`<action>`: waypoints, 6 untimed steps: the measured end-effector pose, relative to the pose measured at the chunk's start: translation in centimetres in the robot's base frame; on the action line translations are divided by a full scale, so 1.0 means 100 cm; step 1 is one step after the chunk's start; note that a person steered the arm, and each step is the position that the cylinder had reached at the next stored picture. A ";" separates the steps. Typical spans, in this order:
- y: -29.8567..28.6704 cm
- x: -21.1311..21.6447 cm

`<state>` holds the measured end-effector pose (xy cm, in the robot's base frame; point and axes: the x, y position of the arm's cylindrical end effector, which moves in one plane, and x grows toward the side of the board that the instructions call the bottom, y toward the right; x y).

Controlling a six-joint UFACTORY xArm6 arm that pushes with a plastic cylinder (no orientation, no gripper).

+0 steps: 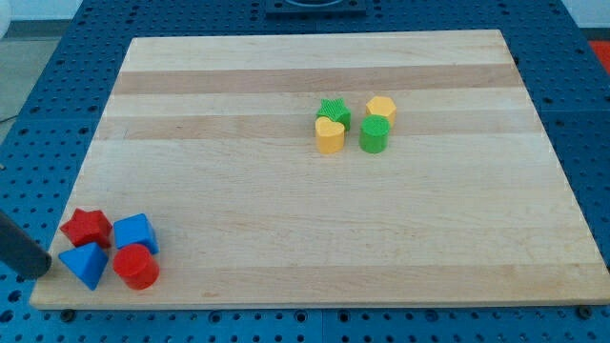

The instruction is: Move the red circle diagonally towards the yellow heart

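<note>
The red circle [136,267] stands near the board's bottom left corner. It touches a blue block [134,233] above it and a blue triangle [84,264] to its left. The yellow heart [330,135] stands far up and to the right, near the board's middle. My tip [44,271] is at the view's bottom left, just left of the blue triangle, at the board's edge. The blue triangle lies between my tip and the red circle.
A red star [87,228] sits above the blue triangle. A green star [334,111] touches the yellow heart from above. A yellow hexagon [380,110] and a green circle [375,135] stand just right of the heart. The wooden board [286,219] lies on a blue perforated table.
</note>
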<state>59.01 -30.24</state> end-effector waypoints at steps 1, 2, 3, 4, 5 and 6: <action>0.038 0.020; 0.092 0.013; 0.144 -0.024; 0.166 -0.051; 0.155 -0.015; 0.159 0.003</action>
